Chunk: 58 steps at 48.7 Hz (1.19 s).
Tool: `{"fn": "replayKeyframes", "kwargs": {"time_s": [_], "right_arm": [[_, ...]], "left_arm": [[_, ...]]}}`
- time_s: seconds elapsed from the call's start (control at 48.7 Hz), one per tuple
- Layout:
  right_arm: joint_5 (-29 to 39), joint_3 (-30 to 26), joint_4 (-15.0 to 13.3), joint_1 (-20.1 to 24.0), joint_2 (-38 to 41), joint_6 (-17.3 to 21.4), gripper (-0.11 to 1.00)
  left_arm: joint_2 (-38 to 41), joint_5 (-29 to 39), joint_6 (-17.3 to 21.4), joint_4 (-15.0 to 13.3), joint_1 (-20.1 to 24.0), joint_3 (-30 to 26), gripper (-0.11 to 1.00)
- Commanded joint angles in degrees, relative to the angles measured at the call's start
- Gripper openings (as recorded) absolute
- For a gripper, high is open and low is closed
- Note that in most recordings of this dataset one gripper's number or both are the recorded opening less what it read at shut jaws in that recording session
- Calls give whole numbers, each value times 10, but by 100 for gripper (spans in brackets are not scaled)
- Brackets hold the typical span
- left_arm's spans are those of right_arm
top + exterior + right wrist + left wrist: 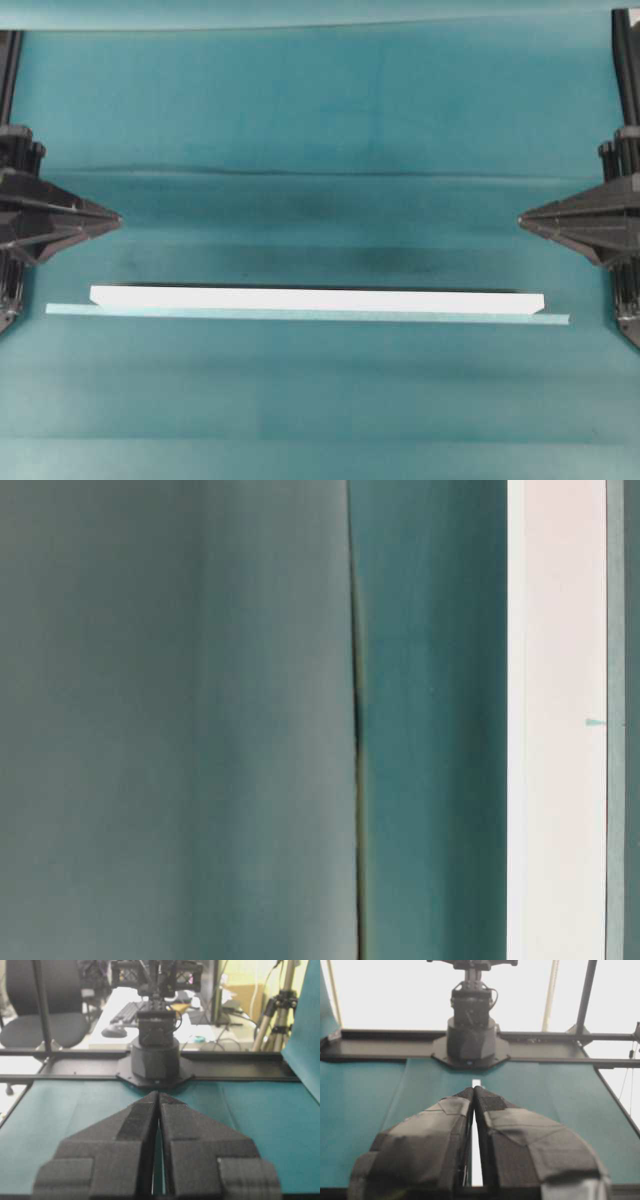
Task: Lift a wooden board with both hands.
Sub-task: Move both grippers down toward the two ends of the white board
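Probably stiff and light, the wooden board [316, 299] lies untouched across the table [320, 120], best gripped near each end, while left hand [112, 217] and right hand [526, 218] wait closed, empty.

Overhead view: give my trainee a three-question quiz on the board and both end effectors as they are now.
1. True or false: the long white wooden board lies on the teal cloth, untouched.
2. Which is longer, the board or the thin pale teal strip beside it?
3. Multiple choice: the left end effector and right end effector are A) gripping the board B) shut, clear of it C) wide open.

Key: 1 true; 2 the strip; 3 B.
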Motion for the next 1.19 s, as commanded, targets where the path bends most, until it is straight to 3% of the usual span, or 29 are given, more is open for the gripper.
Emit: {"fn": "replayKeyframes", "kwargs": {"time_s": [0.0,0.082,0.164,0.308,0.555,0.657,0.904,1.171], "right_arm": [[-4,-8,6,-9,11,5,10],[25,-18,36,-13,11,9,6],[69,-33,43,-20,12,11,0],[167,-62,46,-25,14,18,0],[330,-134,47,-36,59,76,0],[396,-159,47,-36,88,76,0],[483,-214,47,-36,168,75,0],[634,-304,47,-27,302,69,0]], "left_arm": [[39,28,-30,2,2,-40,14],[47,76,-39,10,11,-67,6],[43,127,-40,10,17,-86,-1],[34,190,-47,10,14,-112,-1],[91,272,-50,10,4,-168,-1],[127,306,-50,10,4,-193,-1],[213,395,-50,10,6,-232,-1],[280,464,-47,10,2,-287,-1]]}}
